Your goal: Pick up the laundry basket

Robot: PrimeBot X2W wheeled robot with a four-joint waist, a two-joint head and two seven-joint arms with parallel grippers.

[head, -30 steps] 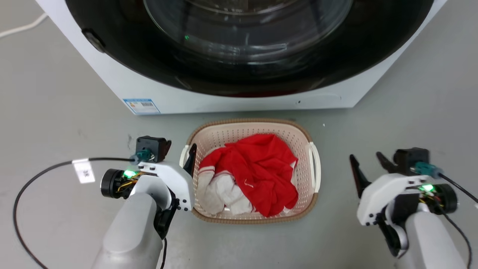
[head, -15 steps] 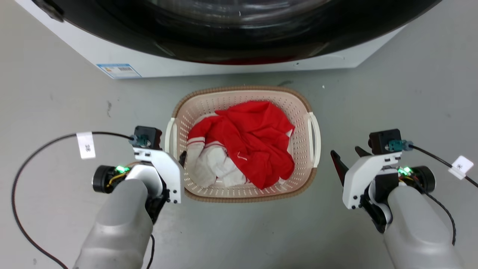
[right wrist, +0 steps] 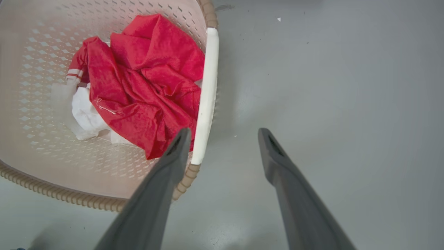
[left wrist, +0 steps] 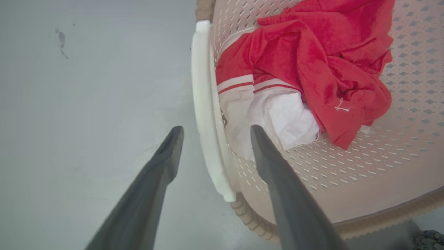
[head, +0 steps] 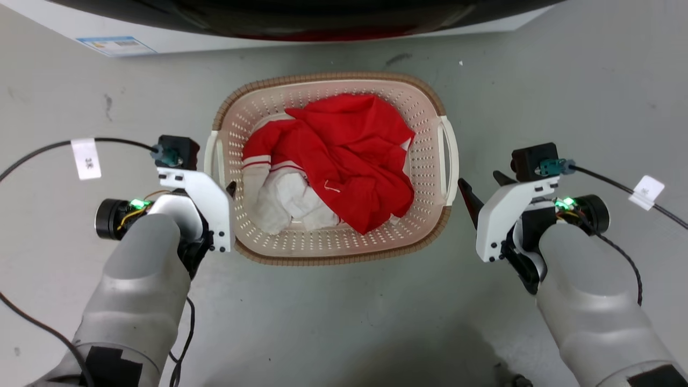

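The laundry basket (head: 242,113) stands on the grey floor, cream with perforated walls, a brown woven rim and white side handles. A red garment (head: 344,156) and a white one (head: 285,201) lie inside. My left gripper (head: 227,187) is at the basket's left handle (head: 215,156). In the left wrist view the gripper (left wrist: 215,129) is open and straddles that handle (left wrist: 203,86), one finger outside the basket (left wrist: 347,163) and one inside. My right gripper (head: 481,183) is open just right of the right handle (head: 450,156). In the right wrist view the gripper (right wrist: 223,132) has its inner finger over the near end of that handle (right wrist: 208,86) of the basket (right wrist: 41,45).
The white washing machine (head: 177,45) with its dark door runs along the top edge, close behind the basket. Black cables with white tags trail from both wrists, left (head: 32,156) and right (head: 618,185). Bare grey floor lies in front of and beside the basket.
The head camera has tilted down, so the machine slides out of the top. My right gripper has closed in on the right handle. The left gripper stays at the left handle.
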